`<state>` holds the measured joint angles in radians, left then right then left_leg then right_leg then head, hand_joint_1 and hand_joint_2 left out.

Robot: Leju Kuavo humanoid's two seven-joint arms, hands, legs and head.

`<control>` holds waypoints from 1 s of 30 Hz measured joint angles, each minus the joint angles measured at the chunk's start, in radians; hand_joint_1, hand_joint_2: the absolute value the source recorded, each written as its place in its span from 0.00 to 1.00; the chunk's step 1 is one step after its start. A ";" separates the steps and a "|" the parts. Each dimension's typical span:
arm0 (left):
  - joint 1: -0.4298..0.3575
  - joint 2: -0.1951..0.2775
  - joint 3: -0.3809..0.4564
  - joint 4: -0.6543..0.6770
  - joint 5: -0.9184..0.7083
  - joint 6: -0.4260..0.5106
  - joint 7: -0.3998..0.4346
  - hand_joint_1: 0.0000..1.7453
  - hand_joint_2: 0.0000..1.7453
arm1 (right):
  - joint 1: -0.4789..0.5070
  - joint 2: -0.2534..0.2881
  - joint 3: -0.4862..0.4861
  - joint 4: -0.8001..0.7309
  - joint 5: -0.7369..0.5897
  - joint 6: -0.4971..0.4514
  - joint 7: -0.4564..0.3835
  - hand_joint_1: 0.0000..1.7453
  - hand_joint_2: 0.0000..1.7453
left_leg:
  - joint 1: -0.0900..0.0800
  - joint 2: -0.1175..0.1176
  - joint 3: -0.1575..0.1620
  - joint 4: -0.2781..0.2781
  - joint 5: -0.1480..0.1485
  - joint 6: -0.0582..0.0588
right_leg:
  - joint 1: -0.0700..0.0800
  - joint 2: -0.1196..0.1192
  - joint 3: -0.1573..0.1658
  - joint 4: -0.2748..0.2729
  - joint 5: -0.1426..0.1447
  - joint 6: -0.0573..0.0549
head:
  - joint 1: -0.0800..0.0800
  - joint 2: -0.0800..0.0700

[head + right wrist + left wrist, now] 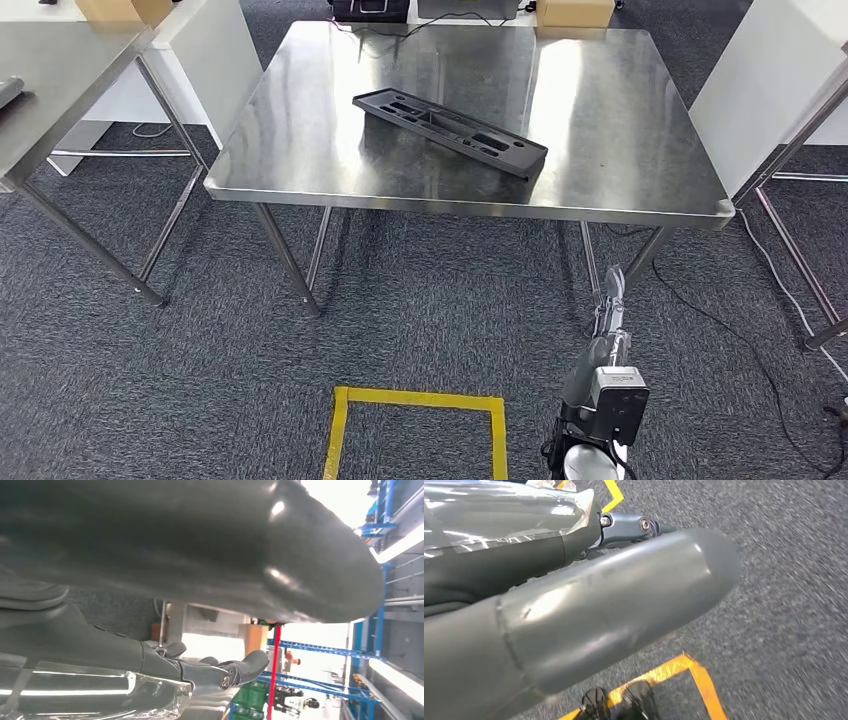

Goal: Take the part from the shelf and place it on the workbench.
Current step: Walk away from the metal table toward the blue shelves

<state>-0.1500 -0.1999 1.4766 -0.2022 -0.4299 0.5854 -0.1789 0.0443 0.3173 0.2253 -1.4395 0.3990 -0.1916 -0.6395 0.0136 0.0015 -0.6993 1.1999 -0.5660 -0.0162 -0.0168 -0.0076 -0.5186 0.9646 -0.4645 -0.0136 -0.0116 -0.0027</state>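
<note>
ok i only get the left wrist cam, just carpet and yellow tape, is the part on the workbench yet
Observer: Yes. The black part lies flat and slantwise near the middle of the steel workbench.
Operator: is the right hand holding anything
Observer: No. The right hand hangs below the workbench's front edge, and its fingers are apart with nothing in them.
Operator: anything else on the bench
Observer: A thin black cable lies near its far edge.
</note>
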 joint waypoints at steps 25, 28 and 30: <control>-0.001 0.011 -0.019 0.000 -0.010 -0.042 -0.004 0.00 0.00 | 0.007 -0.007 -0.041 0.012 0.001 -0.014 -0.018 0.00 0.00 | -0.012 0.008 0.049 -0.222 0.225 0.030 | 0.012 0.007 0.087 -0.023 -0.077 0.038 | 0.008 0.000; 0.003 0.012 -0.024 0.000 -0.010 -0.043 -0.004 0.00 0.00 | 0.007 -0.006 -0.043 0.012 0.001 -0.013 -0.019 0.00 0.00 | -0.005 0.001 0.024 -0.169 0.151 0.012 | 0.003 0.002 0.055 -0.023 -0.042 0.008 | 0.004 0.000; 0.004 0.013 -0.027 0.000 -0.010 -0.048 -0.005 0.00 0.00 | 0.007 -0.006 -0.046 0.012 0.001 -0.012 -0.019 0.00 0.00 | -0.002 0.000 -0.003 -0.045 0.037 0.001 | 0.004 0.000 0.031 -0.020 -0.018 -0.002 | 0.001 0.000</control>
<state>-0.1462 -0.1872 1.4497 -0.2022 -0.4398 0.5372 -0.1835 0.0511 0.3108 0.1793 -1.4279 0.3998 -0.2034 -0.6584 0.0120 0.0013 -0.7028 1.1549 -0.5290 -0.0149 -0.0132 -0.0077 -0.4879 0.9444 -0.4825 -0.0161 -0.0109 -0.0027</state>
